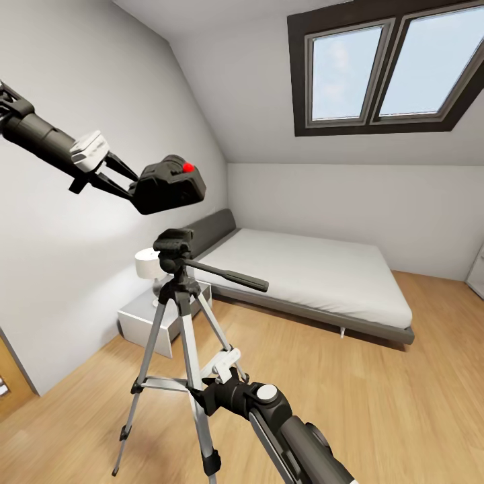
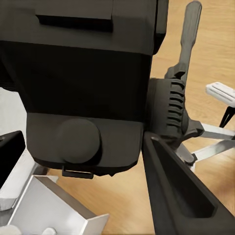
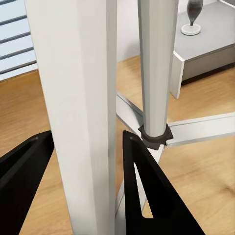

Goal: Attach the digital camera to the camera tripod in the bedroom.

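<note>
Risk, nearest: Plainly, the right end effector [image 1: 214,378] straddled a silver leg of the camera tripod [image 1: 176,316]; a nudge could tip it.
Right end effector: fingers apart either side of the leg, grip uncertain.
Left end effector [image 1: 128,180]: clamped on the digital camera [image 1: 168,184], held above the tripod head [image 1: 173,243].
Risk, farther: misaligned lowering might miss the mount.

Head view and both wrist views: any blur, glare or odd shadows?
Head view: sharp, even daylight, soft shadow on the wall behind the digital camera. Left wrist view: camera body looms dark, little detail. Right wrist view: camera tripod leg close up, pale, slightly soft, no glare.
</note>
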Tool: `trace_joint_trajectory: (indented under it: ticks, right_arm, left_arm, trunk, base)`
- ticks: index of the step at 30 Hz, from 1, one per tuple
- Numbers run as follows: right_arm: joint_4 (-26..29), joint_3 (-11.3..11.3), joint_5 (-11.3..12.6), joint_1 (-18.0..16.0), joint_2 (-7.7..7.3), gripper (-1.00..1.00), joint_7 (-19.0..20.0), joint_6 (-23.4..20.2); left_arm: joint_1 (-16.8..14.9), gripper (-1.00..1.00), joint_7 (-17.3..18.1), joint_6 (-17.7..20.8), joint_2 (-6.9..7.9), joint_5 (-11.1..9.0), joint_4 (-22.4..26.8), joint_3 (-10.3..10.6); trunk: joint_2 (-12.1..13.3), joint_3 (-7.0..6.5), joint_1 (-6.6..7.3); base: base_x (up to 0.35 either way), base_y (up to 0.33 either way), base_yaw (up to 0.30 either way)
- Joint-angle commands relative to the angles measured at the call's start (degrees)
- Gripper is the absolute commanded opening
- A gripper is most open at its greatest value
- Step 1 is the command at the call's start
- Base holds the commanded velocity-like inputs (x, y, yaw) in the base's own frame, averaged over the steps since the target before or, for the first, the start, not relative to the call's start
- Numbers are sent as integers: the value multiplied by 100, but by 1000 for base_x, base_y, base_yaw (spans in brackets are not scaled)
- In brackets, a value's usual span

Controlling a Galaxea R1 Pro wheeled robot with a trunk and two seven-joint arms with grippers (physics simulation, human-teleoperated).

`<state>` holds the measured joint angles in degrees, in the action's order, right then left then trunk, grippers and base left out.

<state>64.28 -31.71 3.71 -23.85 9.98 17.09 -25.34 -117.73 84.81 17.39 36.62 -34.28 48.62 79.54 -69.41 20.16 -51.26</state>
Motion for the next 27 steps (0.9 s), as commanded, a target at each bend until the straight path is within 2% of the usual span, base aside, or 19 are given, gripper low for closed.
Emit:
trace_joint_trajectory:
  ticks: [1, 9, 17, 24, 27]
  right_arm:
    - [6, -2, 68, -6, 1, -100, 5, -42]
    - [6, -2, 68, -6, 1, -100, 5, -42]
    - [12, -2, 68, -6, 1, -100, 5, -42]
    - [10, -2, 68, -6, 1, -100, 5, -42]
    - [8, -2, 68, -6, 1, -100, 5, -42]
  left_arm:
    - [-21, -100, 0, 3, -4, -47, -10, 58]
    - [-12, -100, 1, -235, -37, -46, -64, 134]
    - [0, -100, 1, -411, -38, -60, -72, 405]
    - [15, -100, 1, -447, -9, -253, -74, 503]
    - [19, -100, -2, -451, -5, -302, -77, 637]
  trunk:
    - [-5, 8, 0]
    - [-5, 8, 0]
    - [-5, 8, 0]
    - [-5, 8, 0]
    - [-5, 8, 0]
  base:
    - [0, 0, 0]
    - [0, 0, 0]
    - [0, 0, 0]
    - [0, 0, 0]
    - [0, 0, 0]
